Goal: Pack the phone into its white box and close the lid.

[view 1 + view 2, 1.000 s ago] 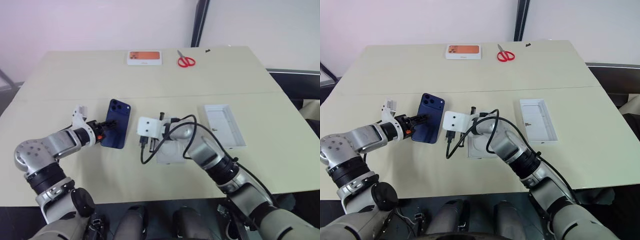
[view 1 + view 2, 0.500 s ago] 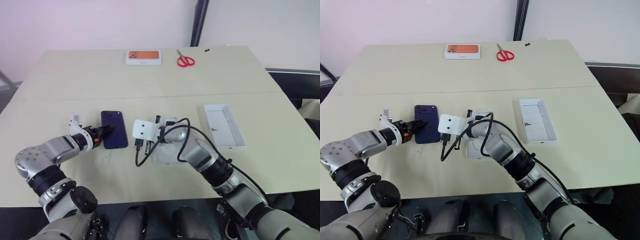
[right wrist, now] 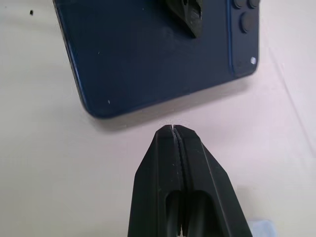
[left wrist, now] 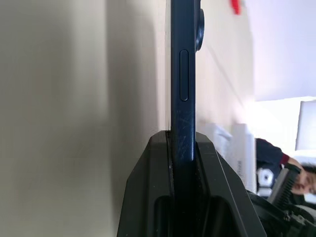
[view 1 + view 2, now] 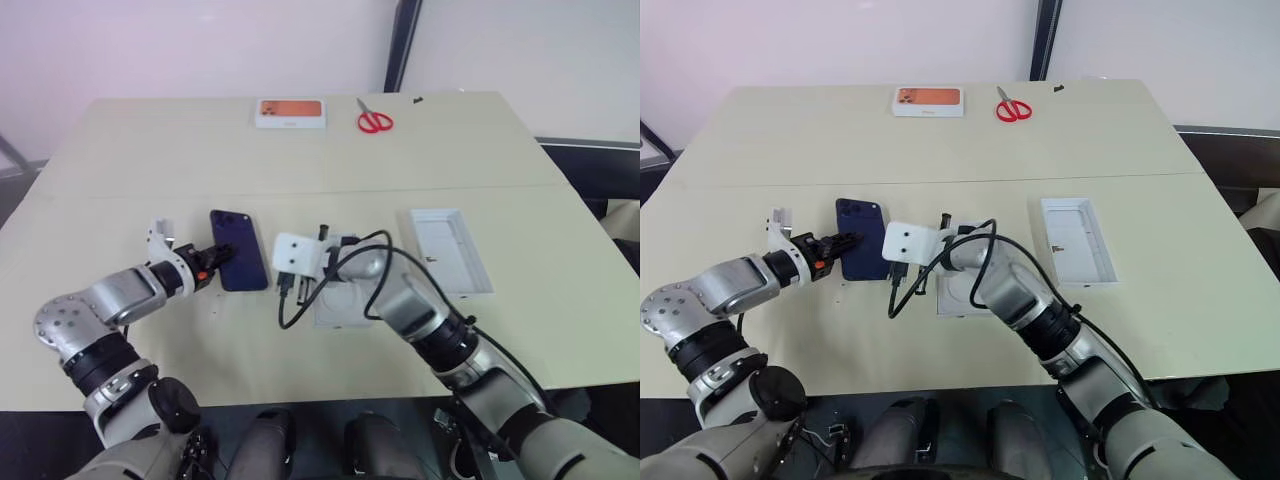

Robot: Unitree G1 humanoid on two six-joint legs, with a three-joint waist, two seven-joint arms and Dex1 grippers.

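Both pairs of fingers closed: left (image 5: 213,262) clamping the phone's (image 5: 238,263) long edge, right (image 3: 174,132) empty beside it.

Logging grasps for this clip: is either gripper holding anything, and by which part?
The left gripper is shut on the phone, its fingers pinching one long edge. The right gripper is shut and holds nothing.

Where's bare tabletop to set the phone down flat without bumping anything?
Bare patches: the wide band between the scissors and the white tray, and the table's near edge between the two arms. It is crowded at centre, where the left claw grips the phone beside the shut right claw.
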